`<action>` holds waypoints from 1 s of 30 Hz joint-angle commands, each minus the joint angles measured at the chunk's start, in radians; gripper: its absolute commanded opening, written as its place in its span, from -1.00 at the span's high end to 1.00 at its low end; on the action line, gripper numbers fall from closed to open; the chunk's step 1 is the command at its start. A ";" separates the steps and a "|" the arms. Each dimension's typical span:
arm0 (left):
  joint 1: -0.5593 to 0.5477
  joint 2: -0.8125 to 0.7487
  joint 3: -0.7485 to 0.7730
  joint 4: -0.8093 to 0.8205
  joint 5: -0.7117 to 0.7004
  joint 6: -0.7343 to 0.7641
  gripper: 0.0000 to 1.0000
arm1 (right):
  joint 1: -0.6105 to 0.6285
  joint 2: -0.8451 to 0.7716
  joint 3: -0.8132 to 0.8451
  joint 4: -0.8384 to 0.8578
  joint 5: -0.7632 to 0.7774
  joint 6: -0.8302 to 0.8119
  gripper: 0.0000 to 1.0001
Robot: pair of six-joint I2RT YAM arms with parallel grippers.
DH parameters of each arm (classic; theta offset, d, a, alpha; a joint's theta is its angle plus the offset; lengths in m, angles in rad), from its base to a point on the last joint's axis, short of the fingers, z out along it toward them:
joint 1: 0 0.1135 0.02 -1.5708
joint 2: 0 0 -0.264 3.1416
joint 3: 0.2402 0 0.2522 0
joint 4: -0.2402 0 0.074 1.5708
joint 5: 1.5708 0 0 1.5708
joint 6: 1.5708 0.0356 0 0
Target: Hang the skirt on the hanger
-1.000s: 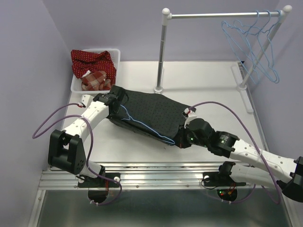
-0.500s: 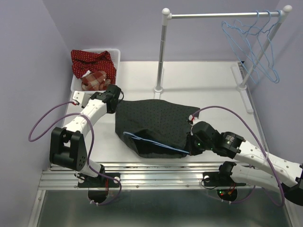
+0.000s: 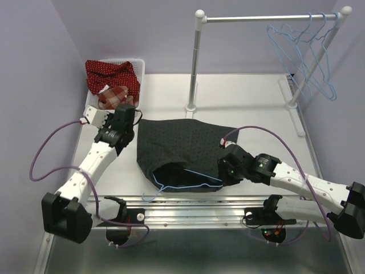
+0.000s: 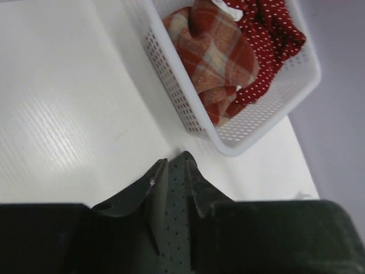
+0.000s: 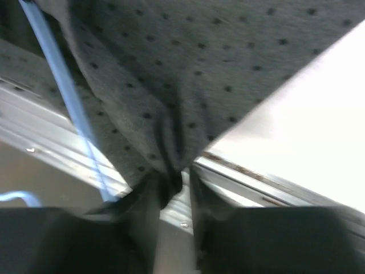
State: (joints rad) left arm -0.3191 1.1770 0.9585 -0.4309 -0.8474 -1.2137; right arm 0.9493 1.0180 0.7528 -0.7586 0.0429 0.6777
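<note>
Arms reach in from both lower corners of the overhead frame toward the skirt [image 3: 182, 145], which lies spread over the middle of the table [image 3: 251, 97] with its lower edge near the front rail. The hanger [image 3: 191, 185] shows as a pale blue wire along that lower edge, partly tucked into the cloth. The left arm stretches up and rightward from the lower left, its wrist turned so the left gripper [image 3: 133, 118] is in the air, clear of the skirt's upper-left corner, just beside the white basket [image 3: 89, 104]. Its wrist view shows the fingers nearly together with a strip of dotted cloth seen beyond them, not held. The right arm lies low, reaching leftward from the lower right. The right gripper [image 3: 222, 170] is clamped narrowly on a bunched fold at the skirt's lower-right corner.
</note>
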 commanded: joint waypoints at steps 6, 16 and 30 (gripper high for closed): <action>-0.003 -0.192 -0.076 0.121 0.274 0.198 -0.62 | -0.004 -0.001 0.003 -0.001 0.143 0.062 -0.99; -0.002 -0.303 -0.112 0.060 0.378 0.206 -0.97 | -0.004 -0.162 0.066 -0.228 0.439 0.281 -1.00; -0.003 -0.419 -0.190 0.001 0.542 0.255 -0.97 | -0.004 -0.328 0.075 -0.119 0.569 0.287 -1.00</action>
State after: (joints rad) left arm -0.3187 0.8043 0.7963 -0.4019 -0.3573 -0.9993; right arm 0.9493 0.6636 0.7734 -0.9440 0.4976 0.9577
